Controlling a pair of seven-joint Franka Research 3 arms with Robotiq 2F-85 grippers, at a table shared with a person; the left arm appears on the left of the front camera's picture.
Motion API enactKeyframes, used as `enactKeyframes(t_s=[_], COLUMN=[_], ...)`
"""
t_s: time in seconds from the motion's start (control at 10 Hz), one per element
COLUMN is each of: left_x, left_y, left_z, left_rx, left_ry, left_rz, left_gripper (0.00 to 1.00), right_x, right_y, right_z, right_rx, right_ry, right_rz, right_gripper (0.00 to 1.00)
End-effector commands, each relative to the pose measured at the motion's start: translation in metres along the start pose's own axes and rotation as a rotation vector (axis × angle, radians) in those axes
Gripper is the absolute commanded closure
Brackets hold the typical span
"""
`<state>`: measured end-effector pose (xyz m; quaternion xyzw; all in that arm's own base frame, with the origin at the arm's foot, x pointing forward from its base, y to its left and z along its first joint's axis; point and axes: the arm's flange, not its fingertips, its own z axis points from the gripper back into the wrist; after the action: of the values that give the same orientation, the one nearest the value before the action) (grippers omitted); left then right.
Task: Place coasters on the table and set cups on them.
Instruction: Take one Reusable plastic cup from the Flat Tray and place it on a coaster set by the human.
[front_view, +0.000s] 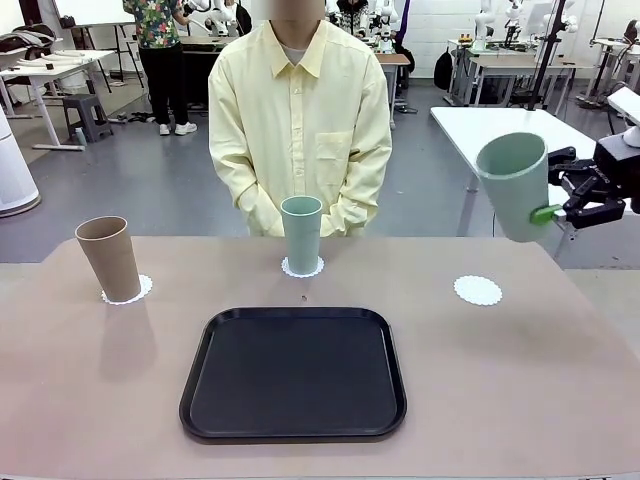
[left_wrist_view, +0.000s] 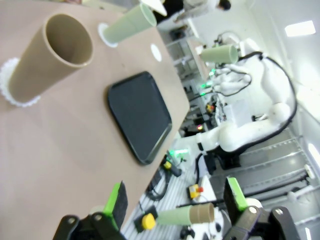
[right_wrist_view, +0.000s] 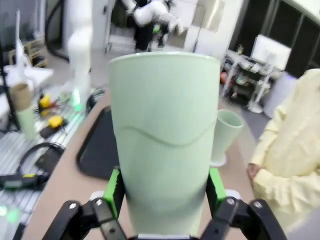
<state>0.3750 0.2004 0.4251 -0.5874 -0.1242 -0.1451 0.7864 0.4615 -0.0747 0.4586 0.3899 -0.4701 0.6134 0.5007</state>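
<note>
On table (front_view: 90, 400): two cups (front_view: 301, 234), three coasters (front_view: 477, 290)

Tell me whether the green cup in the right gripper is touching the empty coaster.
Apart. The front view shows the held green cup in the right gripper, well above the table, clear of the empty coaster.

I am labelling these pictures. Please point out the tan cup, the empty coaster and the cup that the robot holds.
tan cup (front_view: 108, 257), front view, middle of its side wall.
empty coaster (front_view: 477, 290), front view, its centre.
held green cup (front_view: 514, 185), front view, middle of its side wall.
</note>
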Motion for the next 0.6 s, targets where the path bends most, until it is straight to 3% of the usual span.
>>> enactKeyframes(t_s=[0.0,0.2,0.3,0.4,0.5], left_x=[0.001,0.001,0.001,0.001,0.001], left_y=[-0.003,-0.003,-0.003,-0.003,-0.003], left_z=[0.0,0.0,0.0,0.0,0.0], left_rx=[0.005,0.005,0.005,0.005,0.005], left_ry=[-0.009,-0.009,-0.009,-0.009,-0.009], left_rz=[0.013,0.013,0.013,0.013,0.013], left_gripper=[0.0,0.0,0.0,0.0,0.0], right_x=[-0.011,-0.029,-0.033,-0.027,-0.027], right_y=[-0.016,-0.02,-0.02,-0.012,-0.012], right_z=[0.013,0.02,0.017,0.019,0.019], right_rx=[-0.032,-0.045,-0.072,-0.051,-0.051], right_ry=[-0.155,-0.188,-0.089,-0.164,-0.164], right_rz=[0.005,-0.003,-0.012,-0.029,-0.029], right_gripper=[0.35,0.35,0.35,0.35,0.35])
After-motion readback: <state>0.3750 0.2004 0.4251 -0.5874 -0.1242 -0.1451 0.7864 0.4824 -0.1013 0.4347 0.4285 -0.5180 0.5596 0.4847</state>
